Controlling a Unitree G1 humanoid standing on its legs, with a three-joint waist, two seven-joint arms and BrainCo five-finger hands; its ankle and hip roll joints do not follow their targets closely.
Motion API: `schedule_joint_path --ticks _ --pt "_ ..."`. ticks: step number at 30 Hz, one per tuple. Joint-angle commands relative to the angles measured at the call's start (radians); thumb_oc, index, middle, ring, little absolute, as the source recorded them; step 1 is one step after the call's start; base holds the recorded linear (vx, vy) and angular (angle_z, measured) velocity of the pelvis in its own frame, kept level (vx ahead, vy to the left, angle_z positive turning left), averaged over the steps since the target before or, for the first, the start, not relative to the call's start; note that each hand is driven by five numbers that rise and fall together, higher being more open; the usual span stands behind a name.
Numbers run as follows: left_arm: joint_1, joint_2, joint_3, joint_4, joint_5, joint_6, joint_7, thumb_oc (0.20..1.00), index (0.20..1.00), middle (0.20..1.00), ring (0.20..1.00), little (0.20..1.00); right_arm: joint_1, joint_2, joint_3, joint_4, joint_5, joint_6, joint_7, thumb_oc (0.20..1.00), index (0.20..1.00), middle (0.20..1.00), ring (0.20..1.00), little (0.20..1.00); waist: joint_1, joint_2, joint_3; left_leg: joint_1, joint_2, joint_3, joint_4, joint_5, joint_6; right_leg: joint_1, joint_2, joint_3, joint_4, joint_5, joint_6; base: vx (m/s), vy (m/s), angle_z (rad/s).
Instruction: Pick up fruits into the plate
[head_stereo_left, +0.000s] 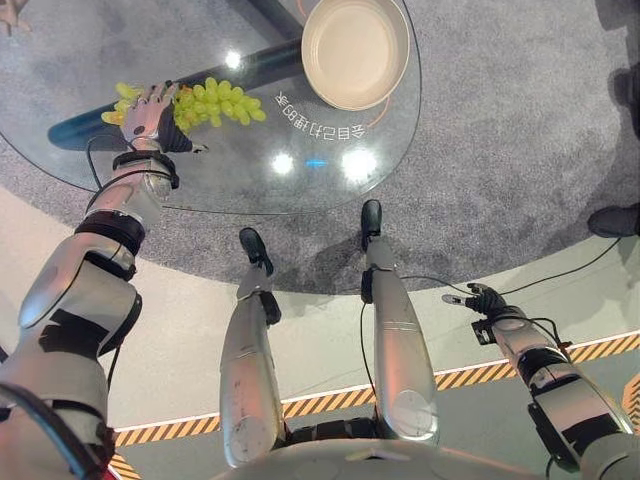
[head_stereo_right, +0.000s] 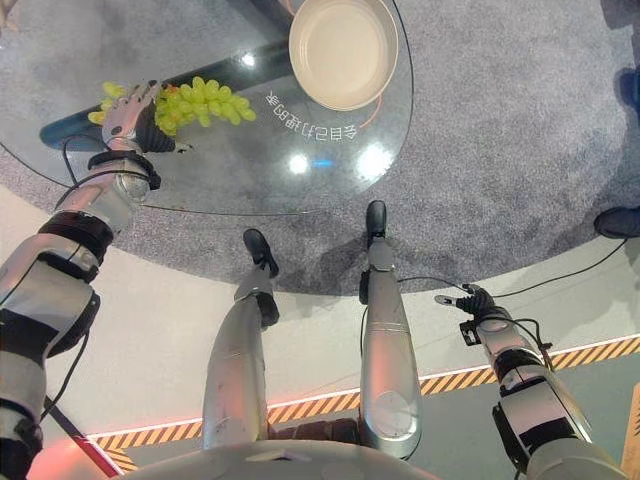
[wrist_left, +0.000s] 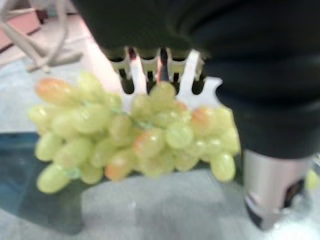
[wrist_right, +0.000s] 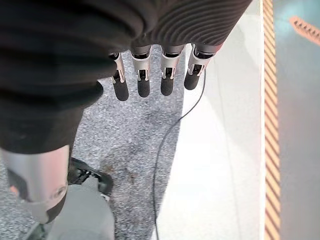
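Grapes (head_stereo_left: 215, 102): soft, loose bunch, light, bruise easily; you judge best hold around its thick middle, gentle squeeze. Bunch lies on glass counter (head_stereo_left: 230, 170), against left hand (head_stereo_left: 148, 115); its fingers lie over it, not curled around it. Plate (head_stereo_left: 355, 52) well beyond bunch, path unobstructed. Right hand (wrist_right: 150, 80) hangs low, fingers relaxed, empty.

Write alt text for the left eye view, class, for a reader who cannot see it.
The robot's left hand lies over a bunch of green grapes on a round glass table, an empty cream plate farther along. Its right hand hangs idle off the table, above the floor.
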Motion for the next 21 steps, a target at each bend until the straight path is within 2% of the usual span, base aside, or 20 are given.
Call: schedule_joint_path --ticks 1,8,9,10,11,12,15,21 --pt "-0.046 0.058 0.022 0.038 0.033 0.038 0.05 1.0 1.0 1.0 1.0 1.0 0.047 -0.048 0.024 -0.044 0.033 -0.002 -0.015 1.0 1.0 1.0 1.0 1.0 -0.008 -0.018 -0.018 -0.074 -0.094 -0.015 0.109 -0.126 0.024 -0.043 0.125 0.001 0.105 -0.122 -0.05 0.0 -0.003 -0.06" --pt "-0.064 0.053 -0.013 0.097 0.181 0.104 0.069 1.0 1.0 1.0 1.0 1.0 0.045 -0.055 0.023 -0.064 0.055 -0.03 -0.033 1.0 1.0 1.0 1.0 1.0 -0.02 -0.033 -0.018 -0.126 -0.09 -0.026 0.148 -0.133 0.022 -0.089 0.133 0.01 0.117 -0.115 -0.055 0.0 0.0 0.0" --pt "-0.071 0.059 -0.037 0.12 0.248 0.153 0.065 1.0 1.0 1.0 1.0 1.0 0.043 -0.063 0.02 -0.069 0.061 -0.042 -0.033 1.0 1.0 1.0 1.0 1.0 -0.023 -0.037 -0.018 -0.139 -0.089 -0.03 0.159 -0.138 0.021 -0.1 0.132 0.011 0.118 -0.111 -0.055 0.0 0.0 0.0" --pt "-0.07 0.059 -0.038 0.125 0.252 0.162 0.067 1.0 1.0 1.0 1.0 1.0 0.042 -0.064 0.021 -0.07 0.063 -0.043 -0.032 1.0 1.0 1.0 1.0 1.0 -0.024 -0.038 -0.018 -0.142 -0.089 -0.031 0.16 -0.138 0.021 -0.103 0.132 0.011 0.119 -0.111 -0.055 0.0 -0.039 -0.01" --pt "-0.067 0.059 -0.042 0.143 0.267 0.199 0.082 1.0 1.0 1.0 1.0 1.0 0.04 -0.066 0.022 -0.077 0.071 -0.05 -0.031 1.0 1.0 1.0 1.0 1.0 -0.024 -0.042 -0.018 -0.152 -0.088 -0.035 0.165 -0.14 0.021 -0.11 0.132 0.011 0.121 -0.109 -0.055 0.0 -0.041 -0.03" --pt "-0.063 0.057 -0.037 0.162 0.346 0.27 0.092 1.0 1.0 1.0 1.0 1.0 0.039 -0.066 0.025 -0.087 0.08 -0.06 -0.032 1.0 1.0 1.0 1.0 1.0 -0.025 -0.047 -0.018 -0.161 -0.087 -0.04 0.169 -0.142 0.021 -0.118 0.132 0.011 0.123 -0.11 -0.056 0.0 -0.051 -0.02" --pt "-0.05 0.06 -0.027 0.198 0.405 0.355 0.137 1.0 1.0 1.0 1.0 1.0 0.04 -0.064 0.034 -0.109 0.086 -0.086 -0.027 1.0 1.0 1.0 1.0 1.0 -0.024 -0.057 -0.018 -0.175 -0.087 -0.049 0.175 -0.144 0.019 -0.128 0.133 0.009 0.122 -0.107 -0.057 0.0 -0.048 -0.01" --pt "-0.028 0.06 0.032 0.271 0.429 0.453 0.189 1.0 1.0 1.0 1.0 1.0 0.043 -0.054 0.044 -0.136 0.113 -0.124 -0.022 1.0 1.0 1.0 1.0 1.0 -0.021 -0.077 -0.018 -0.212 -0.086 -0.069 0.197 -0.147 0.015 -0.152 0.135 0.002 0.133 -0.108 -0.061 0.01 -0.044 0.0"
